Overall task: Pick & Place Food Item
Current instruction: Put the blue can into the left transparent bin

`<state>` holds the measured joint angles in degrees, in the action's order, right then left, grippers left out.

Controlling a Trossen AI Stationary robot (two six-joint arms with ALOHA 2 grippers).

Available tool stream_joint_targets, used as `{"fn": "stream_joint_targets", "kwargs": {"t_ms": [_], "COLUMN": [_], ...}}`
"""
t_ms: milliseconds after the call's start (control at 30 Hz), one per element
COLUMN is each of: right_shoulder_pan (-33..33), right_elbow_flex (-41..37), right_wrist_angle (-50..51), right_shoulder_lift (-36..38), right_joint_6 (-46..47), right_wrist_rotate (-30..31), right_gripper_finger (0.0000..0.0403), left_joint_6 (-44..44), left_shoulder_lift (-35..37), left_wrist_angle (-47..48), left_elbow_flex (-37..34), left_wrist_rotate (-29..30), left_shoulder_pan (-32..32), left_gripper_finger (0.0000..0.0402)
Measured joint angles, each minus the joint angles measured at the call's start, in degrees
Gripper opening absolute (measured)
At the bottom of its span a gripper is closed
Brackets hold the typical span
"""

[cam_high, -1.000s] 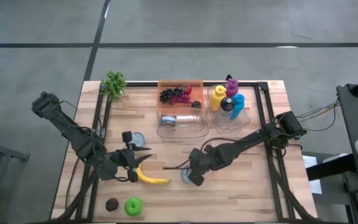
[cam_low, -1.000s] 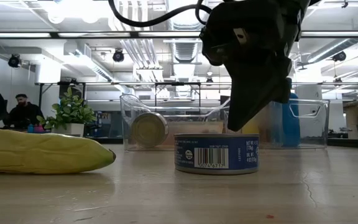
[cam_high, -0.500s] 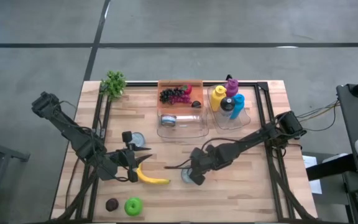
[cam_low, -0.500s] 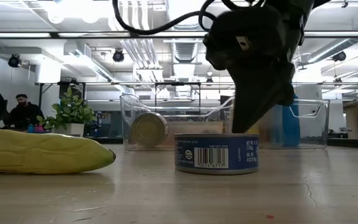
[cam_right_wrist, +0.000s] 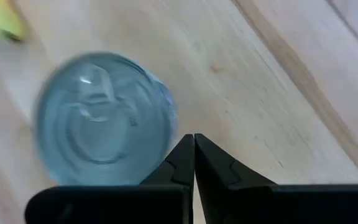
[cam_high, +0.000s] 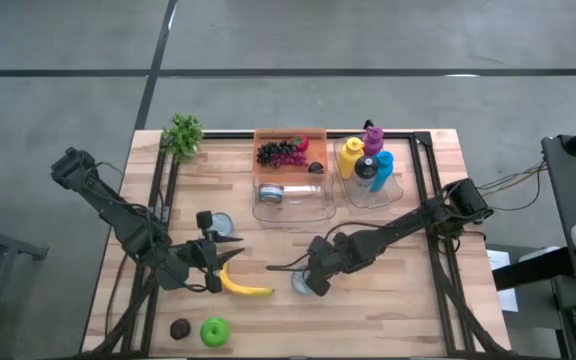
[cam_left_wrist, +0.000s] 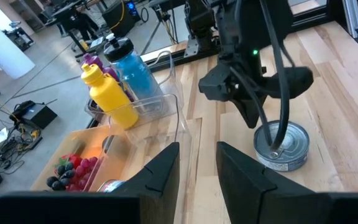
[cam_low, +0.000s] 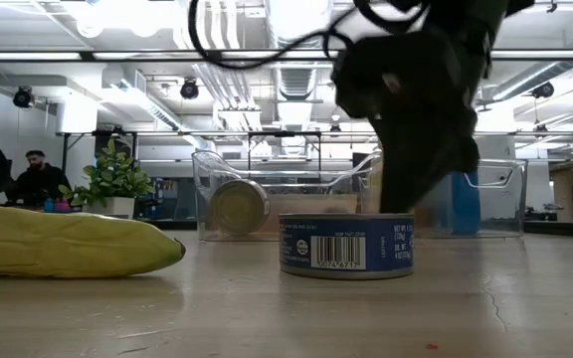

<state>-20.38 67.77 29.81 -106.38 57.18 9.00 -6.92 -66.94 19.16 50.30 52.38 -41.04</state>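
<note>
The flat tin can (cam_high: 301, 283) with a blue barcode label stands upright on the wooden table (cam_high: 388, 300), on the open boards well in front of the clear bin (cam_high: 291, 200) and just beside the tip of the banana (cam_high: 243, 286). The right gripper (cam_high: 315, 285) hangs directly above the can's edge with its two dark fingers pressed together, holding nothing; in the right wrist view the joined fingertips (cam_right_wrist: 193, 146) sit beside the can's silver lid (cam_right_wrist: 102, 118), and in the low view the dark gripper body (cam_low: 421, 174) reaches down to the can's top rim (cam_low: 346, 244) on the side nearer the bottles. On the far side of the banana from the can, the left gripper (cam_high: 215, 262) is held high over the table with its fingers (cam_left_wrist: 160, 177) partly apart and nothing between them, pointing across toward the can (cam_left_wrist: 283, 144). A second, silver-lidded can (cam_high: 220, 224) sits just behind that gripper. Inside the clear bin lies another can on its side (cam_high: 271, 193), with a bunch of dark grapes (cam_high: 280, 153) behind it. Next to the bin a second clear holder carries a yellow bottle (cam_high: 349, 157), a blue bottle (cam_high: 382, 170) and a purple one (cam_high: 373, 135). A small green plant (cam_high: 183, 135) stands at the far corner of the table, away from the can, and a green apple (cam_high: 214, 331) and a dark round item (cam_high: 179, 328) lie at the near edge
</note>
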Motion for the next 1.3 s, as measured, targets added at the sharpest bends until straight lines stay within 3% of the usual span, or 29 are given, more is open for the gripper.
{"fn": "stream_joint_targets", "kwargs": {"t_ms": [367,1300], "right_shoulder_pan": [-0.52,-0.74], "right_elbow_flex": [2.86,2.38], "right_wrist_angle": [-0.13,1.96], "right_shoulder_lift": [0.13,-1.62], "right_joint_6": [-3.24,0.12], "right_wrist_rotate": [0.25,0.69], "right_gripper_finger": [0.0008,0.0009], "left_joint_6": [0.00,-0.05], "left_shoulder_lift": [0.00,0.00], "left_wrist_angle": [-0.02,-0.02], "left_elbow_flex": [0.00,0.00], "left_wrist_rotate": [0.07,0.07], "left_shoulder_pan": [0.00,0.00], "left_gripper_finger": [0.0106,0.0106]}}
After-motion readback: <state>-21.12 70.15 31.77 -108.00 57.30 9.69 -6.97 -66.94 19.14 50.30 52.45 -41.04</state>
